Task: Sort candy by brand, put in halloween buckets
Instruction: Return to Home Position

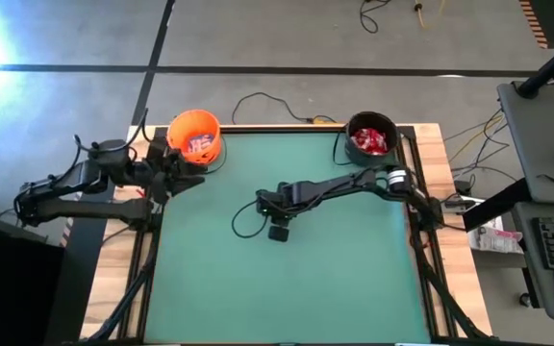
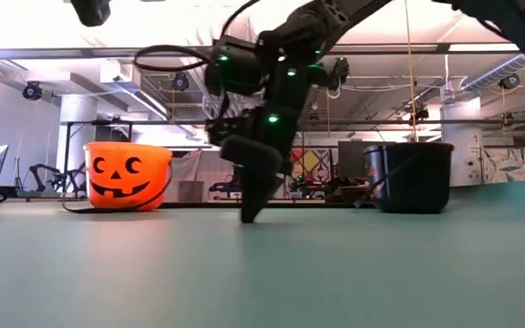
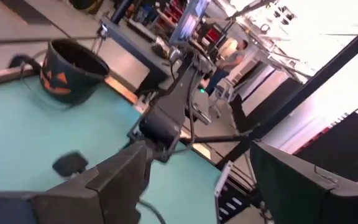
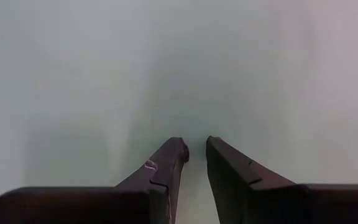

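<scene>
Candy: red packets (image 1: 370, 141) in black bucket (image 1: 349, 130), blue-white bars (image 1: 197, 146) in orange bucket (image 1: 175, 127) | right gripper (image 1: 277, 231) mid-table, nearly closed, empty | left gripper (image 3: 197, 146) beside orange bucket, spread, empty | advice: raise right arm first, then retract clear of black bucket.
</scene>
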Robot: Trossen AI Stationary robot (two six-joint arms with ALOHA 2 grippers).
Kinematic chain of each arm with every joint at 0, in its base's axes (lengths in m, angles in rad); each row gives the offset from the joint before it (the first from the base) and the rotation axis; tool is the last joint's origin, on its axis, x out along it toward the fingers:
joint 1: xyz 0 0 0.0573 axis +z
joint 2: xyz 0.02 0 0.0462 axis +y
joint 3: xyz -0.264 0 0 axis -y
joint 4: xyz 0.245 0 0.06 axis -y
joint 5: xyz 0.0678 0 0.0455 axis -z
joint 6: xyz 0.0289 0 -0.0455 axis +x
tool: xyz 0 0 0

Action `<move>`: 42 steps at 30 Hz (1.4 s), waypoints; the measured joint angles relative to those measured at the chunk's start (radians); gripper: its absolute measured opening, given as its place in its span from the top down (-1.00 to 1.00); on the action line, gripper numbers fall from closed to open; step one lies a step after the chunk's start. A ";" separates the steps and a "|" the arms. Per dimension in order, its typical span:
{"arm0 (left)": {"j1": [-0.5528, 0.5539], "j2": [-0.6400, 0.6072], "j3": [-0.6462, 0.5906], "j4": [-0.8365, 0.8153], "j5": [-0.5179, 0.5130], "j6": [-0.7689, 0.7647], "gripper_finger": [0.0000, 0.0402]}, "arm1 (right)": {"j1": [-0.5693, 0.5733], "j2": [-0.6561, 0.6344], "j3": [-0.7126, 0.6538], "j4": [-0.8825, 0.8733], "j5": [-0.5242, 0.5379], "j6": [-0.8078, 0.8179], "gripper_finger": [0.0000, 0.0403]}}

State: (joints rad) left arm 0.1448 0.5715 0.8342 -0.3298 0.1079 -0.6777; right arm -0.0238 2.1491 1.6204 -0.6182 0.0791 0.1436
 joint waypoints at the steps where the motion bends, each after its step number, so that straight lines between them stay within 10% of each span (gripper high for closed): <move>1: 0.000 0.001 0.000 0.006 -0.007 0.012 -0.35 | 0.000 0.012 0.027 -0.003 0.000 -0.009 0.66; 18: 0.001 -0.134 -0.015 -0.044 -0.022 0.124 -0.35 | 0.036 -0.156 0.291 -0.133 0.000 -0.043 0.66; 28: 0.001 -0.148 -0.016 0.042 -0.114 0.168 -0.35 | 0.115 -0.437 -0.146 0.412 0.006 -0.005 0.66; 42: -0.001 -0.189 -0.192 0.078 -0.071 0.411 -0.35 | 0.103 -0.552 -0.319 0.434 0.052 0.084 0.64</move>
State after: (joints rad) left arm 0.1441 0.3820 0.6426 -0.2514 0.0368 -0.2665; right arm 0.0788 1.5970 1.3018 -0.1844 0.1310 0.2272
